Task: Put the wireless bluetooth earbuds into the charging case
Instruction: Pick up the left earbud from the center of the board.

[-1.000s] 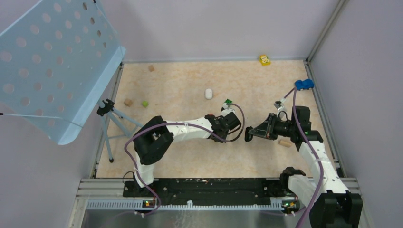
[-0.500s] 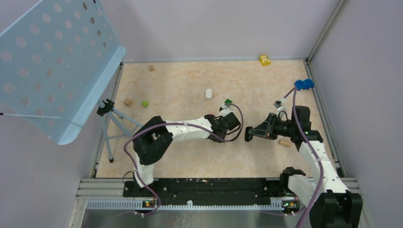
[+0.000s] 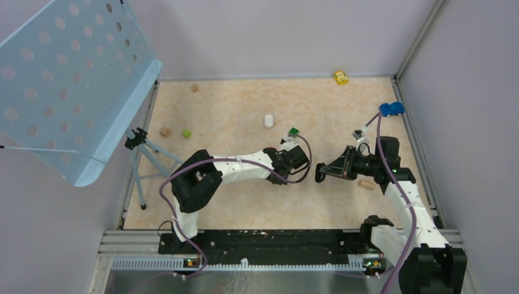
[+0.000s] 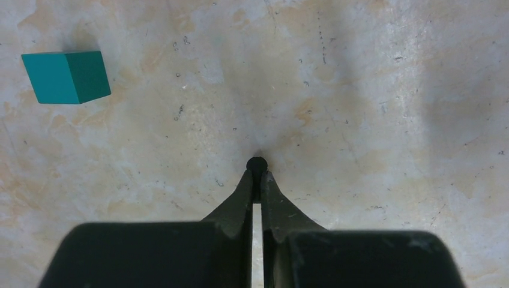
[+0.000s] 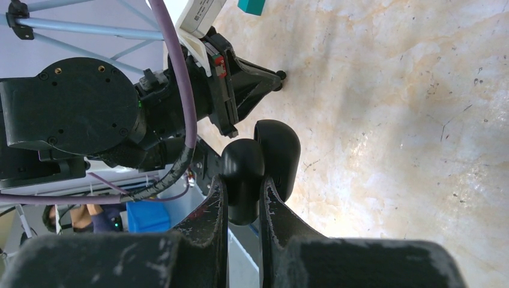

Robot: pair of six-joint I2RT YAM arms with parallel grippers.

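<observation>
1. Left claw [image 4: 257, 179] is pressed nearly together, pinching a black bud [image 4: 257, 163] at the very tips. It's low at the bench [image 4: 372, 90]; can't tell if it touches.
2. Right claw [image 5: 242, 191] is clamped on the black case [image 5: 267, 150], facing the left claw.
3. Bud and case are near each other but apart.
4. Teal cube [image 4: 66, 77] lies on the bench beyond the left claw, off to one side.
5. White oval [image 3: 268, 120] lies farther back, well apart.

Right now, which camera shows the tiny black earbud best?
The left wrist view: the black earbud sits mid-picture, pinched at the tips of the left pincer. The right wrist view shows only a small dot there. In the top view it is too small to tell.
</observation>
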